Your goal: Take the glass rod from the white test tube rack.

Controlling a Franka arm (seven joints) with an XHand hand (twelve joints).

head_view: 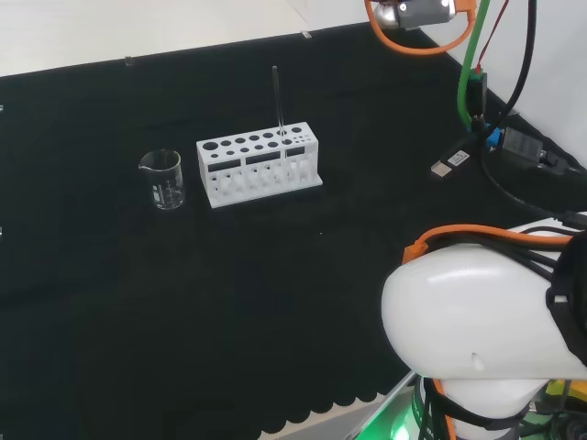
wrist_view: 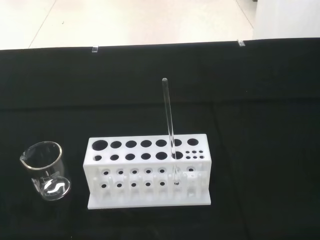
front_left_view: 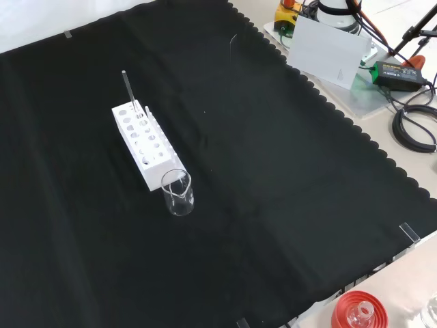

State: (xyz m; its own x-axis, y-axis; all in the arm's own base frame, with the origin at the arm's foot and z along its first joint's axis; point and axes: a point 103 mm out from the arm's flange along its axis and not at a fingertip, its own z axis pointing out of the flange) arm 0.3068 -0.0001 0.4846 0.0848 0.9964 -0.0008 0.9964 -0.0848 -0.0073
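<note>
A white test tube rack (head_view: pixel 260 167) (front_left_view: pixel 143 143) (wrist_view: pixel 148 169) with several round holes stands on the black cloth. A thin glass rod (head_view: pixel 276 99) (front_left_view: pixel 128 89) (wrist_view: pixel 168 115) stands nearly upright in one of its holes, near the end with the small holes, and reaches well above the rack. In the wrist view the rack and rod lie ahead, some way off, with nothing touching the rod.
A small clear glass beaker (head_view: pixel 162 178) (front_left_view: pixel 177 193) (wrist_view: pixel 45 170) stands beside the rack's other end. The arm's white link (head_view: pixel 481 312) fills the head view's lower right, with cables (head_view: pixel 500 137) above it. A red ribbed ring (front_left_view: pixel 358 311) lies off the cloth's near edge.
</note>
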